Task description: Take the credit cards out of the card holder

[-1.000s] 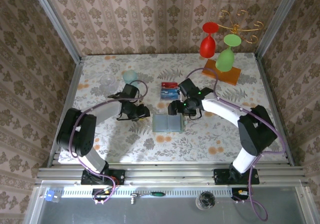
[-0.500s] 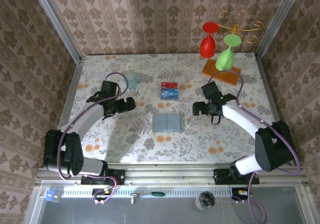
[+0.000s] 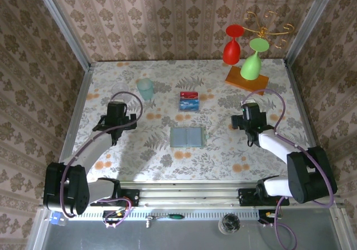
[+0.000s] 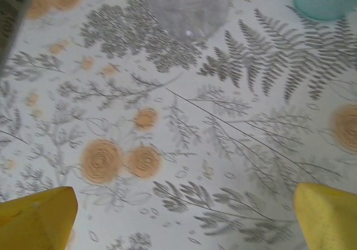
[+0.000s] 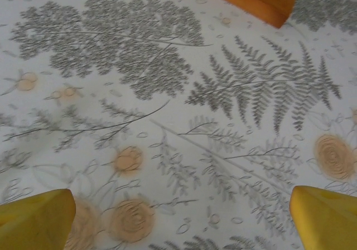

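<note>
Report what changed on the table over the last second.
The left gripper and right gripper drew back from the open grey-green folding card holder, each toward its own side, and now stand open and empty. The card holder and the red and blue plastic credit cards beyond it stayed put.

An orange base (image 3: 247, 80) sits near the far right corner of the flowered tablecloth (image 3: 223, 149). A gold wire rack (image 3: 268, 24) rises from it, carrying a red goblet (image 3: 232, 46) and a green goblet (image 3: 252, 63), feet up. Well left of the base stands a teal cup (image 3: 145, 87), with a clear container (image 3: 119, 89) just left of it.
</note>
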`<action>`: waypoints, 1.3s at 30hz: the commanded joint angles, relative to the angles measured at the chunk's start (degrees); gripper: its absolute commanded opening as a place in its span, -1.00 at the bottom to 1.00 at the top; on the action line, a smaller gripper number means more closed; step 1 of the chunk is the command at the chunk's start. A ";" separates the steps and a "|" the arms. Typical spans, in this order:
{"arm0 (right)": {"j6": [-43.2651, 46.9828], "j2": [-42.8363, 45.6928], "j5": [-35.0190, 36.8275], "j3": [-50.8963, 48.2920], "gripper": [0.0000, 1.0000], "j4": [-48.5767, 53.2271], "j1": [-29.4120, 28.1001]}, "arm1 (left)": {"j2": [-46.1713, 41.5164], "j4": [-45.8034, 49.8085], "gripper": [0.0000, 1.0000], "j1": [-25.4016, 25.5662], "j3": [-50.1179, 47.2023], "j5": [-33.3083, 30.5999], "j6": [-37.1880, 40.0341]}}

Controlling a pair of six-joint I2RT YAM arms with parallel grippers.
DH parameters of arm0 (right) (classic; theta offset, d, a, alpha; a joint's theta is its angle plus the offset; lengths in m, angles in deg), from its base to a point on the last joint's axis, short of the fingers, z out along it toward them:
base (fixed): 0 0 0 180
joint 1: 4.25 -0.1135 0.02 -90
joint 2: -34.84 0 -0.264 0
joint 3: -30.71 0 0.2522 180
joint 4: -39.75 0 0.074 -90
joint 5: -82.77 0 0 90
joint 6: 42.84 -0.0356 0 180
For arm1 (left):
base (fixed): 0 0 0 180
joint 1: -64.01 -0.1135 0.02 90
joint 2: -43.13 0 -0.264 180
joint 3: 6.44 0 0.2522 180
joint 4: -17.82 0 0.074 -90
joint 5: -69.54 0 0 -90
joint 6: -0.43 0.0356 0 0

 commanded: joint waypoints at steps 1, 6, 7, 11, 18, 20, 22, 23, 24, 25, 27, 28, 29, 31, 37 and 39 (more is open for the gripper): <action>1.81 -1.09 -0.75 -1.29 1.00 -14.25 2.41 | -0.22 -14.36 1.00 -1.72 -4.57 -5.35 6.23; 1.97 -5.20 -2.96 -2.21 1.00 -24.74 3.41 | 4.48 -39.47 1.00 -4.24 -13.30 -1.19 10.51; 1.45 -6.14 -3.41 -1.79 1.00 -25.52 3.70 | 5.60 -42.74 1.00 -4.47 -13.79 -0.76 11.35; -0.59 -8.43 -6.99 -2.36 1.00 -30.74 4.72 | 9.01 -49.29 1.00 -6.86 -13.68 4.16 12.61; -1.84 -11.22 -13.42 -7.51 1.00 -41.31 7.56 | 17.58 -65.53 1.00 -12.34 -17.43 11.71 9.53; -1.67 -12.19 -14.31 -8.49 1.00 -44.31 7.81 | 20.94 -71.10 1.00 -12.48 -18.44 12.80 10.26; -1.64 -12.13 -14.96 -8.12 1.00 -43.61 7.87 | 19.47 -66.65 1.00 -12.63 -17.44 14.80 10.26; -1.68 -11.92 -14.94 -8.01 1.00 -42.83 7.87 | 20.12 -67.02 1.00 -12.63 -17.02 14.90 10.86; -1.70 -11.87 -14.94 -7.88 1.00 -42.61 7.98 | 20.08 -66.33 1.00 -12.53 -16.48 14.86 10.97; -1.75 -12.11 -14.98 -7.91 1.00 -42.97 7.92 | 19.67 -63.44 1.00 -12.38 -15.36 14.46 10.55; -1.73 -12.08 -14.94 -7.90 1.00 -42.85 7.94 | 19.91 -61.77 1.00 -11.78 -14.33 12.49 10.89; -1.68 -11.85 -14.94 -7.90 1.00 -42.65 7.98 | 20.05 -61.80 1.00 -11.38 -14.22 12.10 11.20; -1.69 -11.90 -14.94 -7.99 1.00 -42.78 7.98 | 20.10 -61.72 1.00 -11.01 -14.14 11.54 11.54; -1.68 -11.89 -15.00 -7.99 1.00 -42.76 7.98 | 20.08 -62.03 1.00 -10.23 -14.23 11.00 12.49; -1.60 -11.87 -14.94 -8.00 1.00 -42.75 7.98 | 20.07 -61.37 1.00 -10.20 -13.93 11.73 12.69; -1.59 -11.89 -14.94 -7.97 1.00 -42.78 7.98 | 20.07 -61.43 1.00 -10.19 -13.91 11.70 12.69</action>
